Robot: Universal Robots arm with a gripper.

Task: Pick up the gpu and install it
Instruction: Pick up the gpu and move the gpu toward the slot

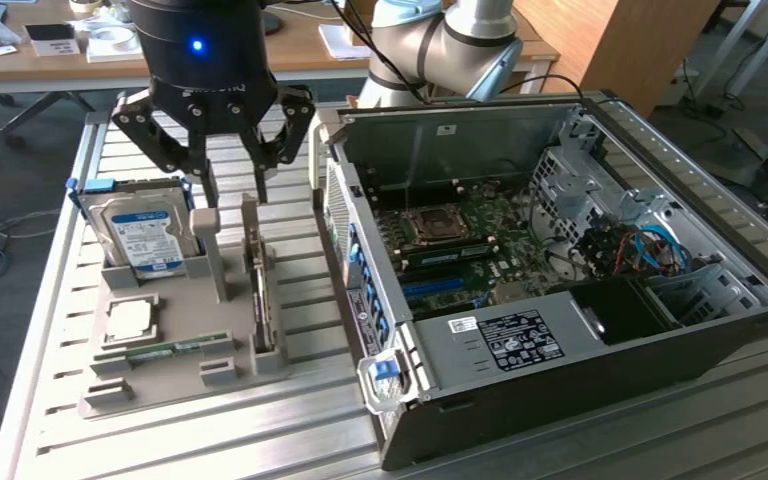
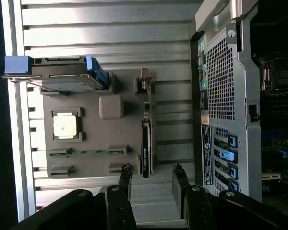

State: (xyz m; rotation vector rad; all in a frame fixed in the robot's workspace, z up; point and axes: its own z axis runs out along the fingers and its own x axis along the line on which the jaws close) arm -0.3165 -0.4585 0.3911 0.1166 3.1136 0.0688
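Note:
The gpu (image 1: 261,292) stands on its edge in a slot of the grey parts holder (image 1: 157,385), a thin dark card with a metal bracket end. In the wrist view the gpu (image 2: 146,143) appears as a narrow dark strip just beyond my fingertips. My gripper (image 1: 233,187) hangs above the nearer half of the holder, over the card's slot, with its jaws open and nothing between them. The gripper (image 2: 152,178) shows two black fingers (image 2: 126,181) set apart, one on each side of the card's line, clear of it.
The holder also carries a blue-labelled hard drive (image 1: 144,235), a square processor (image 1: 131,320) and a green memory stick (image 1: 171,350). An open computer case (image 1: 584,330) with its motherboard (image 1: 471,240) lies at the exterior view's right on the slotted metal table (image 1: 291,440).

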